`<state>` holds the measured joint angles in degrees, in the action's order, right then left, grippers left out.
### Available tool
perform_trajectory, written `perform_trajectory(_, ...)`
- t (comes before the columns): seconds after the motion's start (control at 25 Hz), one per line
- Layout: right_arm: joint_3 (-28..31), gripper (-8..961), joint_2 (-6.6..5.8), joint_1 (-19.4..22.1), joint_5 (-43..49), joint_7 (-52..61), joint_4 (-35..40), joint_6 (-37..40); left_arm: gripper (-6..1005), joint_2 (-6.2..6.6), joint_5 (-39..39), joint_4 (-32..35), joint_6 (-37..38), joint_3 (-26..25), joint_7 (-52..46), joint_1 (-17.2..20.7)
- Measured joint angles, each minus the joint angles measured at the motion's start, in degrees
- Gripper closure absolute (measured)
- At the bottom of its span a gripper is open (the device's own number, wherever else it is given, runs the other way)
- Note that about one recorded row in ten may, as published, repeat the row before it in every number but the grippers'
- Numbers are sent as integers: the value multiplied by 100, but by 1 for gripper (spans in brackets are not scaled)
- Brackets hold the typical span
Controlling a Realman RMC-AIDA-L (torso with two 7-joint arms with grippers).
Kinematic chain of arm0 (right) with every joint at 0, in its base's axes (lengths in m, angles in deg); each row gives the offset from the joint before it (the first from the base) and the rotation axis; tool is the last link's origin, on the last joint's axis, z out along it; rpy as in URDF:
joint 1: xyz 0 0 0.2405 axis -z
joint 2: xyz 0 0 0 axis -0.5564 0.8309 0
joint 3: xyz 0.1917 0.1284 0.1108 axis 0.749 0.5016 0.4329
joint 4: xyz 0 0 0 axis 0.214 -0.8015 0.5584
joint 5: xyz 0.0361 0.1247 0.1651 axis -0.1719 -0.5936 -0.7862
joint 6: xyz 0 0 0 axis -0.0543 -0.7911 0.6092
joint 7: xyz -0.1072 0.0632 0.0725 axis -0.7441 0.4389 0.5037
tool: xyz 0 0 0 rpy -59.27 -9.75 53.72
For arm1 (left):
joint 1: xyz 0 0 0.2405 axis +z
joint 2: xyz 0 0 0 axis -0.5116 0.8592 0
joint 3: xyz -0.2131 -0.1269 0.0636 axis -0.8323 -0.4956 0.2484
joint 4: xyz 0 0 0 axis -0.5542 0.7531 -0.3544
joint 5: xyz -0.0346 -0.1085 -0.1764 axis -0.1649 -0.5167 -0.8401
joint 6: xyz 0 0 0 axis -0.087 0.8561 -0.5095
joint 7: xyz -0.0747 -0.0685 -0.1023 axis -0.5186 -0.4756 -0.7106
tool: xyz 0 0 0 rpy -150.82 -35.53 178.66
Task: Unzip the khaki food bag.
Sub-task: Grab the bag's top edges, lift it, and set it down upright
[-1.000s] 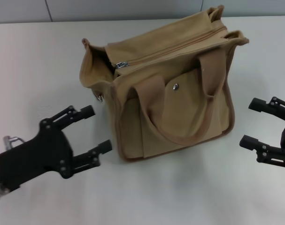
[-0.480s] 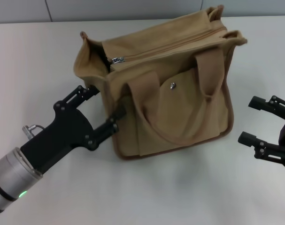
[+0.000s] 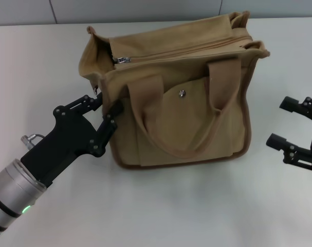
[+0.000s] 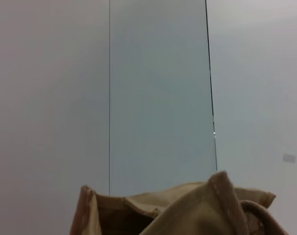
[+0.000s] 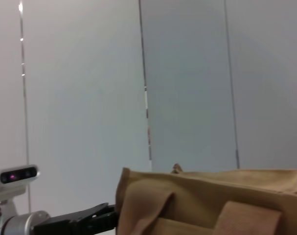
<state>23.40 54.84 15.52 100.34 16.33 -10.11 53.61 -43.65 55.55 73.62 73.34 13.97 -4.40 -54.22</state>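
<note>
- khaki food bag [image 3: 181, 98] upright mid-table, zipper running along its top, silver pull [image 3: 122, 59] at the end nearer the left arm
- left gripper [image 3: 100, 109] fingers spread, straddling that end's side edge, pull above it
- right gripper [image 3: 287, 123] spread, empty, apart off the other side

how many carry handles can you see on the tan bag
2. On the khaki food bag, the front handle droops over the snap pocket; the rear handle is mostly hidden, only its end showing at the far top corner.
</note>
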Motion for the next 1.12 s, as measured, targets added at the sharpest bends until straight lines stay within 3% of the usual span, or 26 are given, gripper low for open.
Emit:
perform_trajectory(0.24, 472, 118, 5, 23, -129, -199, -265, 58, 753, 0, -2, -21, 39, -150, 3, -14)
perform_trajectory(0.36, 735, 118, 10, 145, -851, -438, -732, 97, 889, 0, -3, -43, 115, -403, 5, -27)
perform_trajectory(0.72, 750, 118, 18, 74, -2917, -1045, -1909, 265, 914, 24, -4, 268, 463, -593, -34, -312)
perform_trajectory(0.88, 745, 118, 36, -369, -3448, -1048, -2201, 286, 914, 37, 1, 578, 735, -595, -95, -524)
perform_trajectory(1.12, 688, 118, 28, -1289, -3507, -1053, -2208, 264, 914, 52, 2, 1460, 971, -559, -733, -837)
